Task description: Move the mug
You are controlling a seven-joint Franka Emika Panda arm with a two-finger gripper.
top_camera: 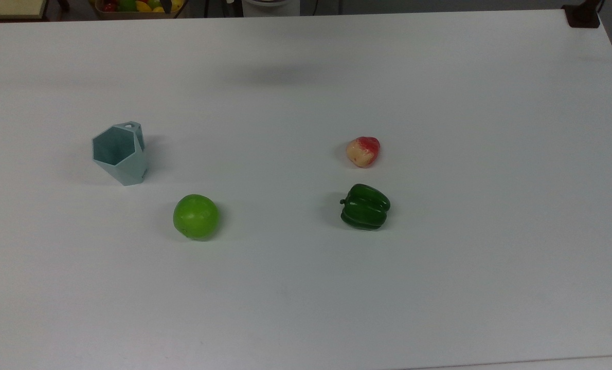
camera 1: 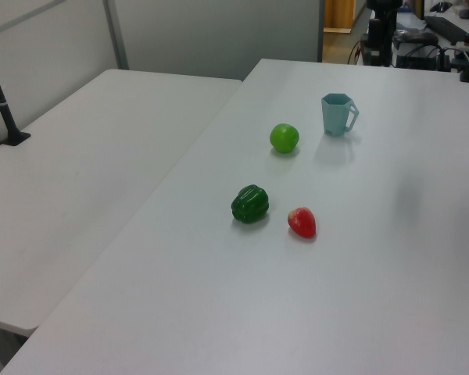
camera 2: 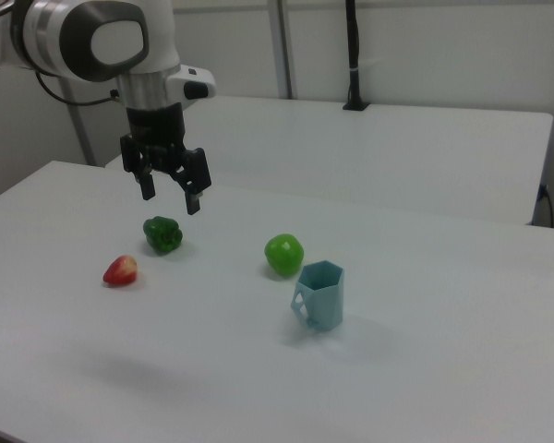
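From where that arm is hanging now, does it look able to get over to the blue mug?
Probably yes. The end effector hangs open above the table, holding nothing, and the mug stands upright by itself. The green apple sits near the mug without touching it.

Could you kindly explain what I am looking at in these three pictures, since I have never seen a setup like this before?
They show one white table filmed by three fixed cameras: one from above, two from opposite sides. In the right view you see the robot arm, a jointed machine ending in a black gripper whose jaws are open and hold nothing; it hangs above the table. On the table lie a pale blue-green mug, standing upright, a green apple near it, a dark green pepper and a red-and-cream strawberry-like fruit. All four sit apart, none touching. The job is to move the mug.
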